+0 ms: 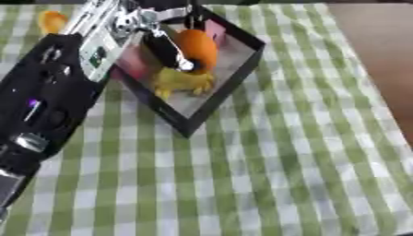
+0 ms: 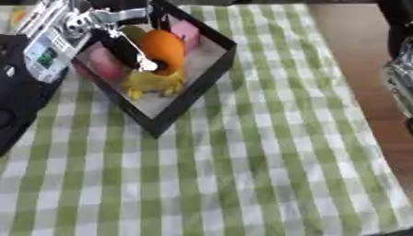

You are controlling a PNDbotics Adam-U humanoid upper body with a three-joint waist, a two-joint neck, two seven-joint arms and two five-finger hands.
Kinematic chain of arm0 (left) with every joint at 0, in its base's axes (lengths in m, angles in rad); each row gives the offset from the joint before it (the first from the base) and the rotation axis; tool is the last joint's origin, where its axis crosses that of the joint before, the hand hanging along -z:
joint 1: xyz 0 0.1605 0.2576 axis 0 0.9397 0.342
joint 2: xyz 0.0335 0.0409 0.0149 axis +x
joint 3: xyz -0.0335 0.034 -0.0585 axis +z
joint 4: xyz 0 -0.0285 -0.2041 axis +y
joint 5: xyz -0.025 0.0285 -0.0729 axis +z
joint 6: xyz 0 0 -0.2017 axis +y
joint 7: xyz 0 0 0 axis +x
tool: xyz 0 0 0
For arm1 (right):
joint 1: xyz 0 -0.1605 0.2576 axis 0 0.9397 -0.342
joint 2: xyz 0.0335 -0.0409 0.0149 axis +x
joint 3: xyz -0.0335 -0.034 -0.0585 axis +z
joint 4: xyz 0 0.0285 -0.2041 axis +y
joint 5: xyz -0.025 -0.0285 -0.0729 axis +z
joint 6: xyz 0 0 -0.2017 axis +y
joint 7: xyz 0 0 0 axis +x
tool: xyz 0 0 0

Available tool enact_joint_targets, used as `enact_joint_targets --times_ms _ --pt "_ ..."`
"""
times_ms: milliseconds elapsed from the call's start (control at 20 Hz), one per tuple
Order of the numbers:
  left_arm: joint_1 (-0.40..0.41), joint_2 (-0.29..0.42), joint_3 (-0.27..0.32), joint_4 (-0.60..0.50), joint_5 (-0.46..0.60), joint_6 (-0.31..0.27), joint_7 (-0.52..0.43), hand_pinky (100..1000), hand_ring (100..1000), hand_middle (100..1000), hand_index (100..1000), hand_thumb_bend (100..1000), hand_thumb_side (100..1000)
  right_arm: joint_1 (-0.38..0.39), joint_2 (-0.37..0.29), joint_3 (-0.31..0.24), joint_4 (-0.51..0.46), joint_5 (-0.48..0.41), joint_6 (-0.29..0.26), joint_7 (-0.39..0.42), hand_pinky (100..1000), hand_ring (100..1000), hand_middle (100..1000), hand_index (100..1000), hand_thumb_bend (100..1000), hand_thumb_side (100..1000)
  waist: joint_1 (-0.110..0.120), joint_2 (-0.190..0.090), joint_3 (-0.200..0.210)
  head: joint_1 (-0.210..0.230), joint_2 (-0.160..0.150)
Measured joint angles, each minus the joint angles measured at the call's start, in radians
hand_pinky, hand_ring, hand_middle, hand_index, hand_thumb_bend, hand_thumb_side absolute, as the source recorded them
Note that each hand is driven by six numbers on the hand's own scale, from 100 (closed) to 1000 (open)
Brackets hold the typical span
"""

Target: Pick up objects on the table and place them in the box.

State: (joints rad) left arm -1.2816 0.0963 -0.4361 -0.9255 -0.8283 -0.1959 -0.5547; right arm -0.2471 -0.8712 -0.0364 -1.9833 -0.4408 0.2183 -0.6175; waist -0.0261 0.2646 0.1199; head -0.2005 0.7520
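Green-and-white checked cloth (image 1: 266, 175) fills the near part of the table, bare of objects on this side. Along the near left, the robot's black left arm runs up toward the far left, ending in the left hand (image 1: 165, 48), which is down inside the black box (image 1: 230, 83). Its dark fingers (image 1: 171, 51) curl against an orange round object (image 1: 197, 48), apparently holding it just above the box floor; blur keeps me from seeing how the thumb sits. The right hand (image 2: 401, 80) shows only as a dark shape at the right edge, and I cannot tell how its fingers stand.

The orange thing looks smooth, rounded and fruit-like, probably a light toy, stiff enough to take a grasp across its widest part, though the smooth skin could slip. Beneath it lies a yellow object (image 1: 181, 80), lumpy with small projections, and pink pieces sit at the far corner (image 2: 187, 31) and left side (image 1: 135, 64) of the box. Another small orange object (image 1: 52, 20) rests on the cloth at the far left, outside the box, seemingly not yet collected.
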Motion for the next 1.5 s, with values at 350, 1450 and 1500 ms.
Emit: enact_joint_targets --times_ms 350,1450,1500 --pt "0.016 -0.018 0.038 0.068 -0.100 -0.013 0.050 846 856 803 873 832 473 -0.002 0.000 0.000 0.000 0.000 0.001 0.002 813 777 764 812 100 583 0.000 0.000 -0.001 -0.003 0.000" --pt "-0.006 0.199 0.139 -0.203 0.138 0.181 0.101 817 829 775 841 726 498 0.046 -0.006 -0.008 0.000 0.005 -0.004 -0.014 813 776 764 812 100 571 0.004 0.000 0.040 -0.022 0.001" --pt "-0.006 0.219 0.141 -0.201 0.136 0.189 0.098 818 830 778 843 724 493 0.047 -0.006 -0.009 0.000 0.005 -0.004 -0.015 814 777 764 812 100 570 0.004 0.000 0.042 -0.023 0.001"
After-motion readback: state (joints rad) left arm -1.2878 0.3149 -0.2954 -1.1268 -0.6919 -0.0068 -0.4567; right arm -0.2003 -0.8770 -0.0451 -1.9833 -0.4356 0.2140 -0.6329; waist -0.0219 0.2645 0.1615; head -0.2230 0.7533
